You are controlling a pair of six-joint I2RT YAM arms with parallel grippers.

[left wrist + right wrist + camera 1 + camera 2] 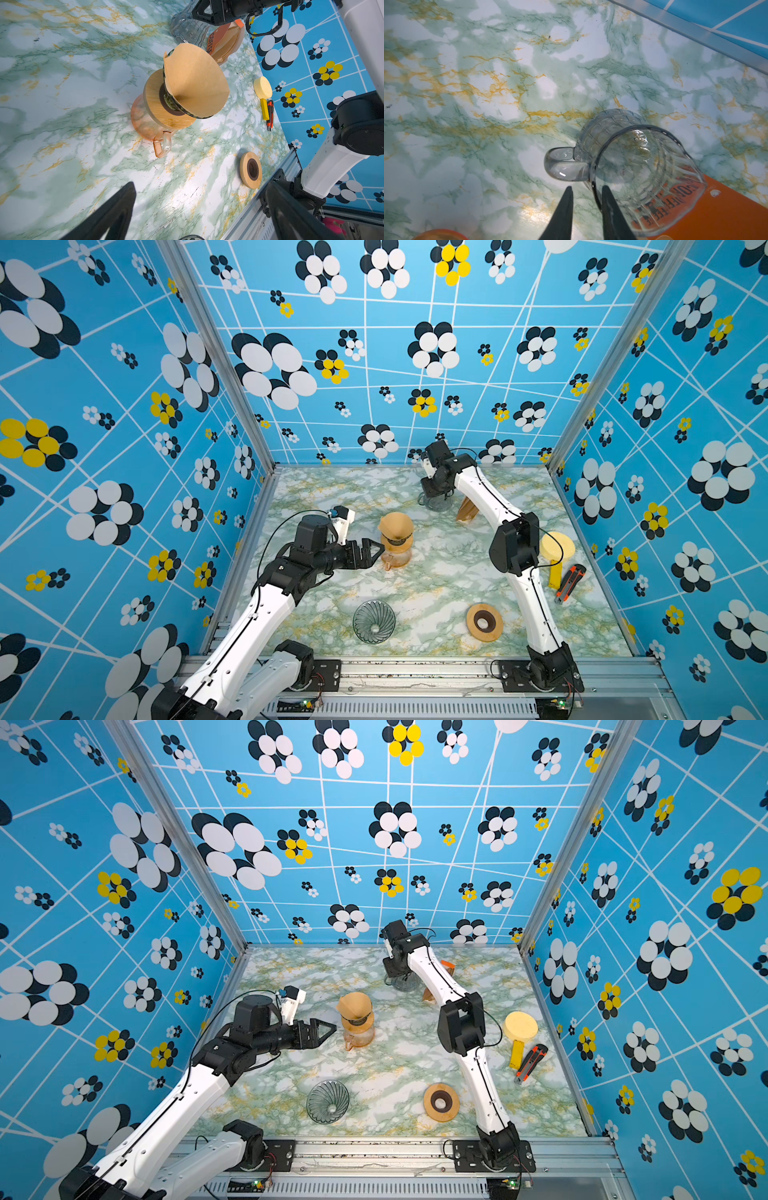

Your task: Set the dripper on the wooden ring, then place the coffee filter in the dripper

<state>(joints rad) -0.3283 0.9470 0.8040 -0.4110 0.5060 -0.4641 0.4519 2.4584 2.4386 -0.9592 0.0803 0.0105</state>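
A brown paper coffee filter point(395, 524) point(353, 1002) point(195, 83) stands as a cone in the dark dripper point(397, 540) point(199, 116), rising well above its rim. The dripper rests on a wooden collar on an orange glass carafe point(397, 560) point(145, 122). My left gripper point(376, 551) point(332, 1029) point(200, 185) is wide open and empty, just left of the carafe. My right gripper point(432, 493) point(395, 971) point(586, 188) is at the back. Its narrowed jaws straddle the rim of a clear glass jug point(436, 502) point(643, 162), with a gap still showing.
An orange pack of filters point(466, 510) point(226, 39) leans beside the jug. A clear ribbed dripper point(374, 621) and a wooden ring point(484, 621) lie near the front edge. A yellow sponge brush point(559, 547) and a box cutter point(571, 576) lie at the right wall.
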